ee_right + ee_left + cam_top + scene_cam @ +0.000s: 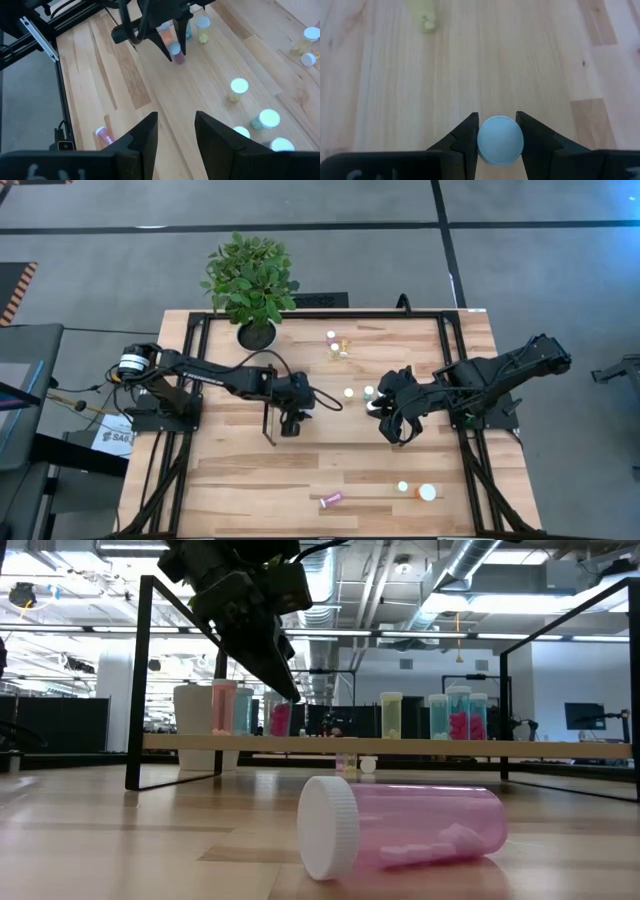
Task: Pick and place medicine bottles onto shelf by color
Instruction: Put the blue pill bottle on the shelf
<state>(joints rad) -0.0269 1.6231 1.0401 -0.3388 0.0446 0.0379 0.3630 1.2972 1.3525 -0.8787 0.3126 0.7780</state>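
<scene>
The left gripper point(500, 137), closed on a pink bottle's point(176, 54) cap, holds it upright over the shelf point(400, 745) for placing; the right gripper point(176, 131) waits beside the shelf, open and empty.

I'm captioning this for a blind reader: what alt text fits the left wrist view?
The left tool is shut on a white-capped bottle, seen cap-on from above, over the light wood table. A blurred yellow bottle stands farther off.
</scene>
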